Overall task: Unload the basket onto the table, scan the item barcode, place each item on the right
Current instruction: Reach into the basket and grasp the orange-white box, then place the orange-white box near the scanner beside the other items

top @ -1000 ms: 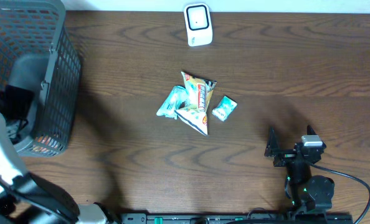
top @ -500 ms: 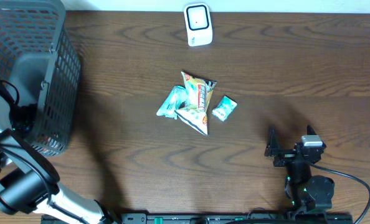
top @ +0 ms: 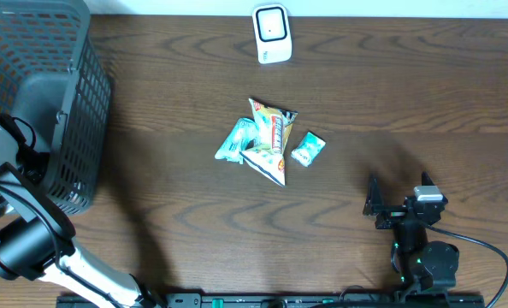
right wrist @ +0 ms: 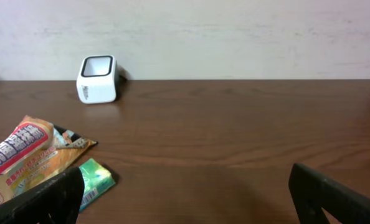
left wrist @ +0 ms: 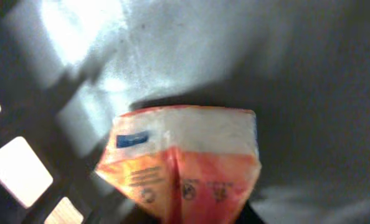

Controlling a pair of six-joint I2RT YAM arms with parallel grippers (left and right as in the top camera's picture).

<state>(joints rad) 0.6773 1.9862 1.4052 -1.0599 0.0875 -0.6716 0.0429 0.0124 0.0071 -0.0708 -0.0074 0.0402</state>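
Observation:
In the left wrist view an orange-red packet (left wrist: 185, 162) with a white top edge and small printed marks fills the centre, inside the dark basket (left wrist: 23, 143). My left gripper (left wrist: 197, 219) is shut on the packet's lower end, with only dark finger edges showing. In the overhead view the left arm (top: 6, 162) reaches into the basket (top: 74, 103), which hides its gripper. The white barcode scanner (top: 272, 34) (right wrist: 98, 79) stands at the table's far edge. My right gripper (top: 386, 204) (right wrist: 188, 199) rests open and empty near the front right.
A pile of snack bags (top: 267, 141) (right wrist: 29, 155) lies mid-table, with a small green packet (top: 308, 149) (right wrist: 91, 180) beside it. A pale wall runs behind the scanner. A cable trails from the right arm's wrist.
The left arm has shifted at the basket, and its gripper has gone from open to shut on the orange-red packet. The right arm and the pile have not moved.

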